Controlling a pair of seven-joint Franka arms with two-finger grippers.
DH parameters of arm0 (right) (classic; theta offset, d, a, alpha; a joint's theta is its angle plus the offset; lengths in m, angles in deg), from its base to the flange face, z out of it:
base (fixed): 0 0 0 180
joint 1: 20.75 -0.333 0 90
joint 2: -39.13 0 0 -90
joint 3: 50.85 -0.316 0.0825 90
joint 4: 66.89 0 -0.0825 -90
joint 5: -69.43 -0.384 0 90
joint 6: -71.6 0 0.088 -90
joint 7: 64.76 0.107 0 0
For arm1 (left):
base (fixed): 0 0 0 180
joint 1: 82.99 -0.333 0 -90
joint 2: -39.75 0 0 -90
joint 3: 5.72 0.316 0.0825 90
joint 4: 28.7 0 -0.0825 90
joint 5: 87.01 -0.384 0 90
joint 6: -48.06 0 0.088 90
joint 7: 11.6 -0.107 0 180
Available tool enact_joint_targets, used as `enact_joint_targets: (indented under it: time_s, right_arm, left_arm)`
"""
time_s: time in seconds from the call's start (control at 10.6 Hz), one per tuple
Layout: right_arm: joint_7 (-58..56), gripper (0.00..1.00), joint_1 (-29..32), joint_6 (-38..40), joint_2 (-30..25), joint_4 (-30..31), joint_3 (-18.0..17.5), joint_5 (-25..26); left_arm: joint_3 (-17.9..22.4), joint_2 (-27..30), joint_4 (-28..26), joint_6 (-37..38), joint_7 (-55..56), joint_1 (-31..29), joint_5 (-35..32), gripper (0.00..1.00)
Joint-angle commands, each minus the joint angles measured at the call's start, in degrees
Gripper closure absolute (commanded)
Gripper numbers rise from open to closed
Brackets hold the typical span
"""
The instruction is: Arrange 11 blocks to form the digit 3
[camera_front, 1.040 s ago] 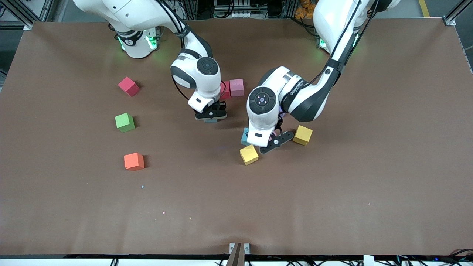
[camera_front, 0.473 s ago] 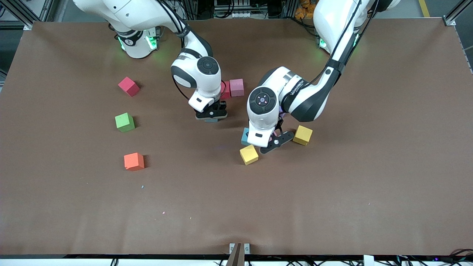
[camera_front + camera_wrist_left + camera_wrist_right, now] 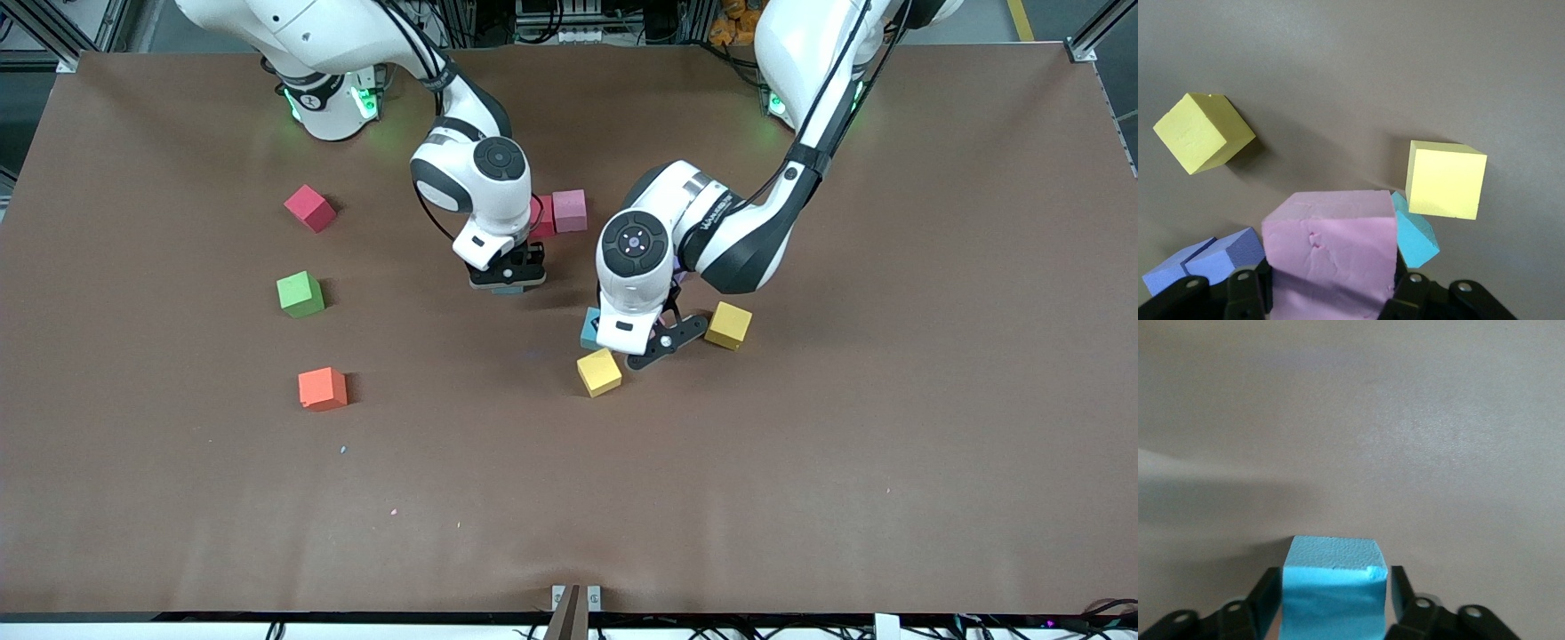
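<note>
My left gripper [image 3: 656,342] is shut on a pink block [image 3: 1331,253], well above the table between two yellow blocks [image 3: 598,372] [image 3: 728,324] and beside a blue block [image 3: 590,329]. In the left wrist view both yellow blocks [image 3: 1203,131] [image 3: 1446,179] and the blue one [image 3: 1415,233] show close by. My right gripper [image 3: 508,278] is opening around a second blue block [image 3: 1331,587], low over bare table. A pink block [image 3: 569,211] touches a darker pink-red one [image 3: 544,216], half hidden by the right arm. No digit figure shows.
A red block [image 3: 309,208], a green block [image 3: 300,294] and an orange block [image 3: 322,388] lie apart toward the right arm's end. A purple cube [image 3: 1205,260] sits right beside my left gripper's fingers. The brown table [image 3: 800,489] stretches wide nearer the front camera.
</note>
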Motion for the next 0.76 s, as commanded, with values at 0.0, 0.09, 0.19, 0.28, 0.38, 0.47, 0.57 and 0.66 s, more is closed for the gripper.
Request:
enact_joint_targets:
  time_s: [0.0, 0.09, 0.19, 0.28, 0.38, 0.47, 0.57, 0.66]
  right_arm:
    - [-0.4, 0.00, 2.3, 0.0, -1.7, 0.1, -0.8, 0.9]
    - [-0.6, 0.00, 3.5, 0.0, -2.4, -0.5, -0.9, 0.7]
    - [-0.6, 0.00, 4.6, 0.0, -3.0, -0.9, -0.8, 0.2]
    - [-0.6, 0.00, 6.4, 0.0, -3.6, -1.2, -0.8, 0.2]
    - [-0.8, 0.00, 8.7, 0.0, -4.3, -1.3, -0.8, 0.2]
    - [-2.3, 0.00, 11.5, 0.1, -4.8, -1.3, -0.8, 0.2]
    - [-4.0, 0.00, 14.4, 0.7, -5.1, -1.3, -0.6, 0.1]
    - [-8.4, 0.00, 16.8, 1.4, -5.5, -1.3, -0.2, 0.1]
  left_arm:
    - [0.0, 1.1, -0.7, 0.6, 0.7, -0.1, 1.2, 1.00]
    - [0.0, 1.0, -0.7, 0.6, 0.8, 0.0, 1.2, 1.00]
    - [0.0, 1.0, -0.7, 0.6, 2.3, 0.0, 1.3, 1.00]
    - [0.0, 0.8, -0.7, 0.6, 4.7, 0.2, 1.3, 1.00]
    - [0.0, 0.6, -0.7, 0.6, 7.7, 0.5, 1.8, 1.00]
    - [0.0, 0.2, -0.7, 0.1, 12.6, 0.6, 4.0, 1.00]
    - [0.0, 0.1, -0.8, -0.1, 15.6, 0.6, 4.4, 1.00]
    - [0.0, -0.2, -0.8, -0.3, 18.2, 1.5, 4.6, 1.00]
